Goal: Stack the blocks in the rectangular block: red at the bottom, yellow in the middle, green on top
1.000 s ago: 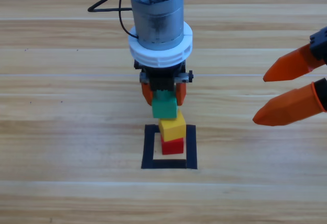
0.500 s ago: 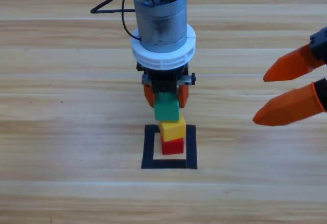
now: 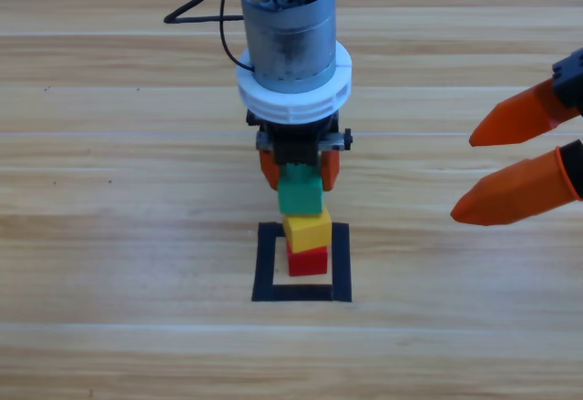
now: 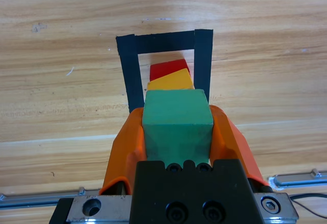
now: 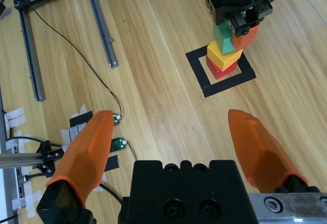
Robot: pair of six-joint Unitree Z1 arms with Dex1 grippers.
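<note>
The left gripper (image 3: pixel 298 170) clamps the green cube (image 3: pixel 301 197) just above the yellow cube (image 3: pixel 308 230), which sits on the red cube (image 3: pixel 308 260) inside the tape rectangle (image 3: pixel 265 263). Released off-centre, it could topple the stack. The right gripper (image 3: pixel 515 161) waits open, well apart.

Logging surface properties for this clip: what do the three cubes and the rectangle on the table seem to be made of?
Green cube, yellow cube and red cube: probably painted wood or matte plastic, given flat even colour, crisp edges and no glare. Black rectangle: looks like matte tape, with flat overlapping strips and wood showing inside. The left gripper fingers clamp the green cube.
</note>
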